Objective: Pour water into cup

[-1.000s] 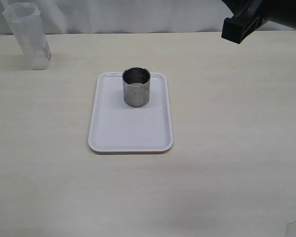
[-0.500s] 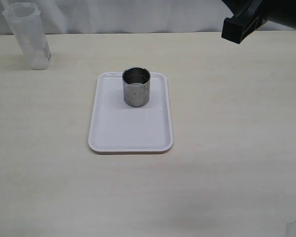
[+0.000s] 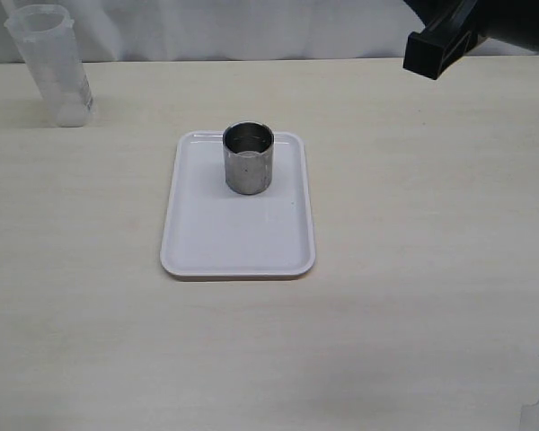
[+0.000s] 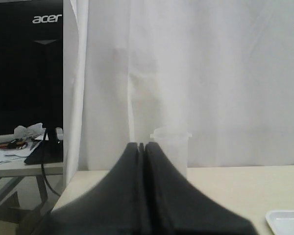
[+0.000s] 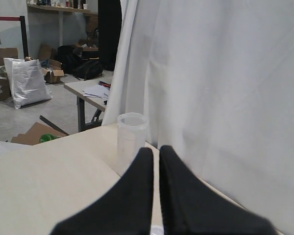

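The steel cup [image 3: 248,159] stands upright on the far end of a white tray [image 3: 238,238] at mid-table. A translucent plastic beaker [image 3: 54,67] stands at the far left corner; water inside it is too faint to make out. My left gripper [image 4: 142,147] is shut and empty, and the beaker [image 4: 174,149] shows just behind its tips. It is out of the exterior view. My right gripper [image 5: 156,150] is shut and empty, held high, with the beaker [image 5: 131,134] far beyond it. A black part of the right arm [image 3: 440,45] shows at the top right.
A white curtain [image 3: 251,27] hangs behind the table's far edge. A tray corner [image 4: 286,220] shows in the left wrist view. Beyond the table are a monitor [image 4: 27,63], a cluttered desk and boxes [image 5: 24,81].
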You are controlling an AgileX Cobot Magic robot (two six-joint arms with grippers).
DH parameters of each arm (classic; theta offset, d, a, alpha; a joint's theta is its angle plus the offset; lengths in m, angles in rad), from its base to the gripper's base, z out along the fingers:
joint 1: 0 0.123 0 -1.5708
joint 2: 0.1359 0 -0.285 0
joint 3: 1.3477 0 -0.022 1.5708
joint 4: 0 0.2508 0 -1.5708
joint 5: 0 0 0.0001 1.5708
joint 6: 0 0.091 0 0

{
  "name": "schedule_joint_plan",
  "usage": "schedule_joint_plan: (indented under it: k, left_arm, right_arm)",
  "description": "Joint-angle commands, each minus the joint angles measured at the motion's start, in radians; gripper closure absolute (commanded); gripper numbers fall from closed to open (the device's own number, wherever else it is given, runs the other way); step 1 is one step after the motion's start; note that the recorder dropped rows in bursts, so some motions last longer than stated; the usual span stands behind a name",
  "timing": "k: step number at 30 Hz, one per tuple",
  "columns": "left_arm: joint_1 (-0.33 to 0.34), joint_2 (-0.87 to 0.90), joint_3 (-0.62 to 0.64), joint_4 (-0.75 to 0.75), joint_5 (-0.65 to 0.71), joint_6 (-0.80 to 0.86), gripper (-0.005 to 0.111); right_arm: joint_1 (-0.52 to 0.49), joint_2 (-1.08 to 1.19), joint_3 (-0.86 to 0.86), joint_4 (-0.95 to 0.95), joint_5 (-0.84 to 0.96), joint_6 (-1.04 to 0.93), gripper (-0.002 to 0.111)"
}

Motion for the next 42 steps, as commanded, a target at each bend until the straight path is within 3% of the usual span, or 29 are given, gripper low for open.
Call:
schedule_joint_plan:
  k: [1, 16, 22, 25, 30, 42]
  left_arm:
    - [0.0, -0.002, 0.023, 0.0, 0.03, -0.006, 0.107]
    - [0.0, -0.002, 0.123, 0.024, 0.022, -0.041, 0.107]
    - [0.0, -0.002, 0.123, 0.046, 0.056, -0.057, 0.107]
    - [0.0, -0.002, 0.123, 0.123, 0.117, -0.099, 0.107]
    - [0.0, -0.002, 0.123, 0.129, 0.215, -0.108, 0.107]
    - [0.0, -0.002, 0.123, 0.129, 0.218, -0.106, 0.107]
  right_arm:
    - [-0.004, -0.004, 0.005, 0.008, 0.009, -0.006, 0.104]
    - [-0.004, -0.004, 0.005, 0.008, 0.009, -0.006, 0.104]
    - [-0.004, -0.004, 0.005, 0.008, 0.009, -0.006, 0.104]
    - [-0.004, -0.004, 0.005, 0.008, 0.009, -0.006, 0.104]
    - [-0.004, -0.004, 0.005, 0.008, 0.009, -0.006, 0.104]
    - [-0.004, -0.004, 0.005, 0.008, 0.009, -0.006, 0.104]
